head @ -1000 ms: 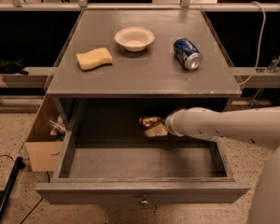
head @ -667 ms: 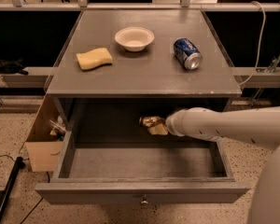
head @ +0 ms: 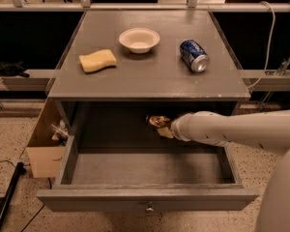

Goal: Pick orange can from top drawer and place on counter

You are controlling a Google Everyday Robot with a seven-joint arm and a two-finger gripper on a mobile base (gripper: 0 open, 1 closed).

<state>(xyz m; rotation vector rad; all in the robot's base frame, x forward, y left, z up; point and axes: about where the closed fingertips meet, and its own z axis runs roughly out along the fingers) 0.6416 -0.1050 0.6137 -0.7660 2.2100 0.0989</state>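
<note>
The top drawer (head: 147,198) is pulled wide open below the counter (head: 150,76). The orange can (head: 156,120) lies at the back of the drawer, partly in shadow under the counter's edge. My white arm reaches in from the right, and my gripper (head: 163,127) is right at the can, touching or nearly touching its right side. Most of the gripper is hidden by the arm's end and the can.
On the counter are a blue can (head: 194,55) lying on its side, a white bowl (head: 139,39) and a yellow sponge (head: 97,60). A cardboard box (head: 44,146) with items stands on the floor left of the drawer. A black cable (head: 7,197) runs across the floor.
</note>
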